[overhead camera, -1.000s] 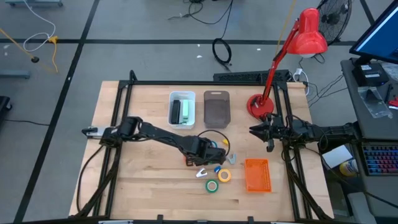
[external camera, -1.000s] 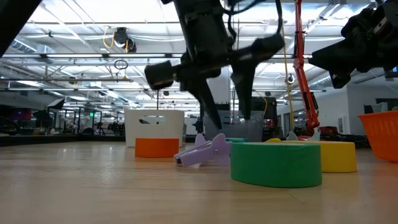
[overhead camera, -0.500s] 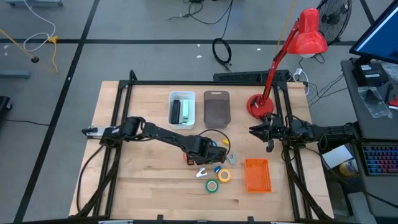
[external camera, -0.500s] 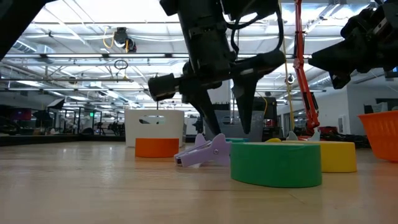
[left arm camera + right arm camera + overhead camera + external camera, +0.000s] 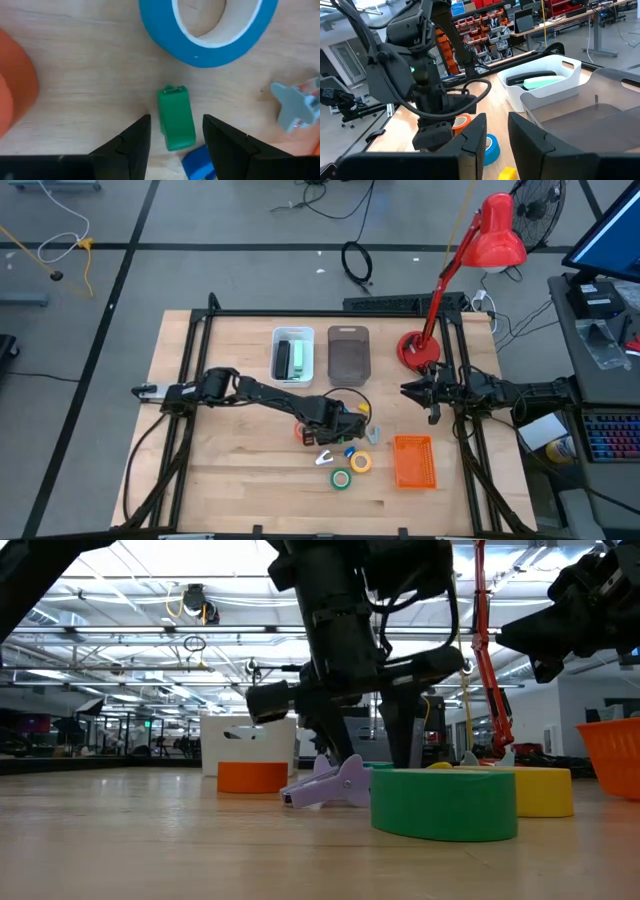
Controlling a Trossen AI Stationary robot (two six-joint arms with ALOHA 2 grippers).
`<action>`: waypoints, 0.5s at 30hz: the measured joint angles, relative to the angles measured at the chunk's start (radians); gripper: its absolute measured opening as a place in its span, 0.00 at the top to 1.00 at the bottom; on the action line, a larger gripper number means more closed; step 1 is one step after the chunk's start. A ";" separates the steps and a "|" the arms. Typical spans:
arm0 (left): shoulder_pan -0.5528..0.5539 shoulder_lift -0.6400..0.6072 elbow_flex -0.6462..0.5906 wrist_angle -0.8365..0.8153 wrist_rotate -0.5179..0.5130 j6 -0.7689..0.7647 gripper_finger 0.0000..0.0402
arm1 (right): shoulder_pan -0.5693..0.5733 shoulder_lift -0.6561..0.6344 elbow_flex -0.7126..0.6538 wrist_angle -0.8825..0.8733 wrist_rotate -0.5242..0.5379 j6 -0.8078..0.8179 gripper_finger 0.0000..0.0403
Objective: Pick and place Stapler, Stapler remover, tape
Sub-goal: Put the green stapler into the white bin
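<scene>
My left gripper [image 5: 172, 137] has dropped lower, fingers apart astride the small green piece [image 5: 175, 118] beside the blue tape [image 5: 207, 27], ready to close on it.

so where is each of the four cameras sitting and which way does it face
High view: above the table, straight down; both dark arms, white bin, orange basket.
Low view: tabletop height, level into the room; left gripper behind the green tape roll.
Left wrist view: down at the wood; own open fingers flank a small green block near the blue tape roll.
Right wrist view: across the table toward the left arm; right gripper.
Shared: the blue roll, both wrist views.
</scene>
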 joint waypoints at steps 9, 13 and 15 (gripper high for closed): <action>0.001 0.002 0.000 -0.006 0.011 -0.005 0.55 | 0.000 0.009 0.000 0.001 0.001 0.000 0.82; 0.001 0.002 0.000 -0.008 0.016 -0.005 0.55 | 0.000 0.011 0.000 0.001 0.000 0.000 0.82; 0.001 0.002 0.000 -0.007 0.016 -0.008 0.55 | 0.000 0.011 0.000 0.000 0.000 0.000 0.82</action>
